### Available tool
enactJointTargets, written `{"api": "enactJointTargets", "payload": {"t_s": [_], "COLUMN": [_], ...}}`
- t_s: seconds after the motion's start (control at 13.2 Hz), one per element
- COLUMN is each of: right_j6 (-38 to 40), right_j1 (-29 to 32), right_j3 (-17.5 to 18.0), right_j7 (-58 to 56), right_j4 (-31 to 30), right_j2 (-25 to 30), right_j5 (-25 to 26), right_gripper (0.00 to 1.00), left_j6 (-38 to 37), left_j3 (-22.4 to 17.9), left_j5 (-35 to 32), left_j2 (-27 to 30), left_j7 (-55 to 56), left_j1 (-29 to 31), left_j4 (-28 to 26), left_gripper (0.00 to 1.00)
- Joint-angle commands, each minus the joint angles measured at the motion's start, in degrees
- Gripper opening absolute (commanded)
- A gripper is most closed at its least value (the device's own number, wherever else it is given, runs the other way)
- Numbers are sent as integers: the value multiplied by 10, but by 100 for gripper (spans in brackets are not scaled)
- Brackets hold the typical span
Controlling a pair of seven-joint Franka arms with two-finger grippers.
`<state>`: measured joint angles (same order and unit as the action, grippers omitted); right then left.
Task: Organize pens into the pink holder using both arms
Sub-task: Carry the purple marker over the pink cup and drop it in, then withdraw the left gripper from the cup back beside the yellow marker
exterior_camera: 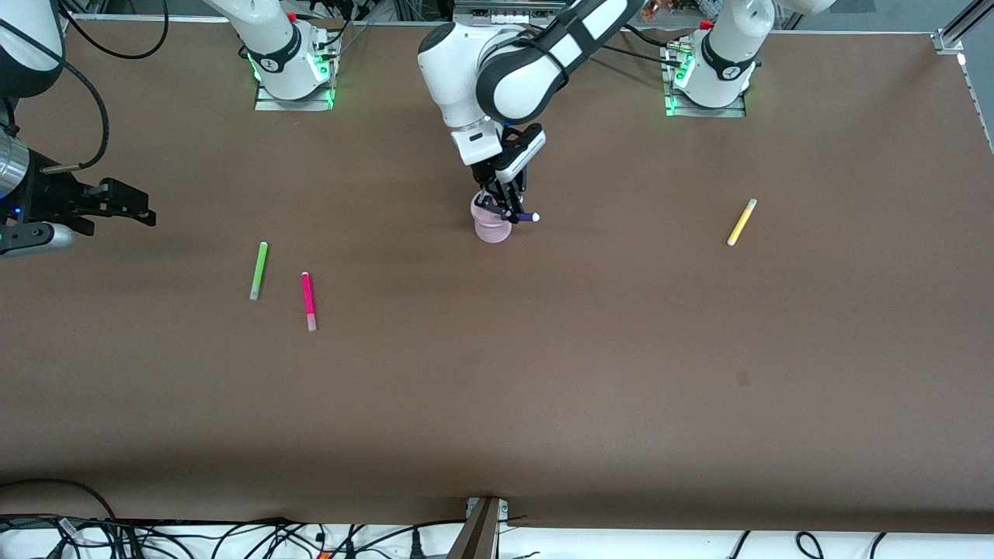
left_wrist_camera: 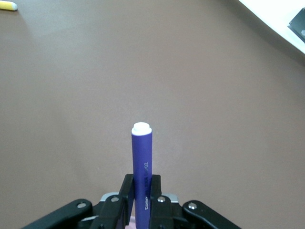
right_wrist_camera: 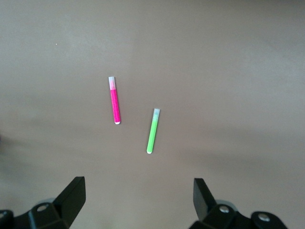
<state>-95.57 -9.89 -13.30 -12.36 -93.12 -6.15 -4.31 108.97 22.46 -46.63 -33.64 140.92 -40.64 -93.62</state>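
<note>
The pink holder [exterior_camera: 491, 227] stands at mid-table. My left gripper [exterior_camera: 506, 208] is just above its rim, shut on the dark purple pen [exterior_camera: 525, 217]. The pen lies nearly level, and its white end sticks out toward the left arm's end of the table. In the left wrist view the purple pen [left_wrist_camera: 142, 160] sits between the shut fingers of the left gripper [left_wrist_camera: 141, 191]. My right gripper [exterior_camera: 144, 208] hangs open and empty at the right arm's end of the table. In the right wrist view the right gripper [right_wrist_camera: 138, 191] looks down on the green pen [right_wrist_camera: 152, 131] and the magenta pen [right_wrist_camera: 114, 101].
The green pen [exterior_camera: 258, 270] and the magenta pen [exterior_camera: 308, 300] lie side by side, nearer the front camera than the right gripper. The yellow pen [exterior_camera: 742, 222] lies alone toward the left arm's end, and its tip shows in the left wrist view [left_wrist_camera: 7, 5]. Arm bases [exterior_camera: 291, 78] stand along the table's back edge.
</note>
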Motion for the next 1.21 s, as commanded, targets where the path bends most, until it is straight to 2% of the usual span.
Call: {"api": "enactJointTargets", "payload": {"t_s": [0.0, 0.23, 0.3, 0.38, 0.45, 0.53, 0.6, 0.76, 0.91, 1.13], "right_j6": [5, 6, 6, 7, 8, 8, 8, 9, 9, 9], "right_j1": [9, 9, 9, 9, 9, 9, 9, 10, 10, 10], "right_j3": [0, 1, 0, 1, 1, 1, 1, 0, 1, 0], "right_j7": [-12, -12, -13, -13, -12, -12, -12, -12, -12, -12], "right_j4": [-3, -3, -3, -3, -3, -3, -3, -3, -3, -3], "right_j2": [4, 4, 4, 4, 4, 4, 4, 3, 3, 3], "right_j5": [-11, -11, -11, -11, -11, -11, -11, -12, -11, -12], "right_gripper": [100, 100, 100, 100, 100, 100, 100, 100, 100, 100], "left_j6": [-19, -20, -20, -22, -22, -22, -30, -37, -33, -30], "left_j3": [-7, -6, -7, -7, -7, -7, -6, -7, 0, 4], "left_j5": [-20, -20, -19, -20, -20, -20, -20, -10, 13, 143], "left_j2": [-17, -18, -18, -18, -16, -12, -5, 18, 48, 103], "left_j7": [19, 20, 23, 26, 26, 24, 20, -17, -60, -255], "left_j1": [-17, -22, -30, -30, -30, -26, -23, -9, 33, 112], "left_j4": [25, 35, 35, 36, 35, 35, 36, 36, 38, 39], "left_gripper": [0, 0, 35, 61, 64, 80, 89, 100, 100, 100]}}
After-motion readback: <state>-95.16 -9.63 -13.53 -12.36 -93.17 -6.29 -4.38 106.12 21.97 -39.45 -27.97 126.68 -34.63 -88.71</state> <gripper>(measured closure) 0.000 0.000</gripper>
